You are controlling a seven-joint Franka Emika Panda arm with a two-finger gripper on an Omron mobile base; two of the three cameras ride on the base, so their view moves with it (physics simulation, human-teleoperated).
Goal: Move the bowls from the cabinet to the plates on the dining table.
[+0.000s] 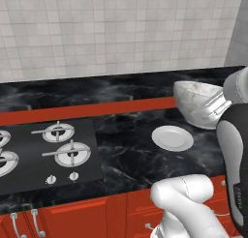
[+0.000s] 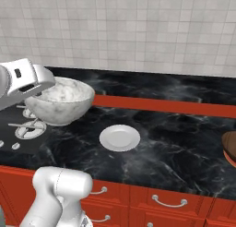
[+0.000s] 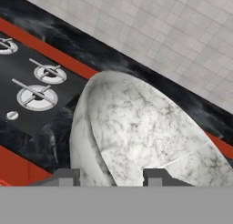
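Note:
My gripper [image 3: 111, 177] is shut on the rim of the white grey-marbled bowl [image 3: 141, 132], one finger inside and one outside. It holds the bowl [image 1: 196, 102] a little above the black marble dining table [image 1: 126, 145], tilted slightly. A round white plate [image 1: 172, 138] lies bare on the table just in front of the bowl. In the right base view the bowl [image 2: 60, 101] hangs left of the plate [image 2: 120, 137], with the gripper [image 2: 39, 94] at its left rim. The dark brown bowl [image 2: 229, 150] shows at the right edge. The cabinet is out of view.
A black stovetop [image 1: 43, 155] with silver burners is set into the counter left of the plate. A red raised strip [image 2: 166, 105] runs along the table behind it, before a tiled wall. Red drawers [image 2: 170, 203] with small handles line the front below.

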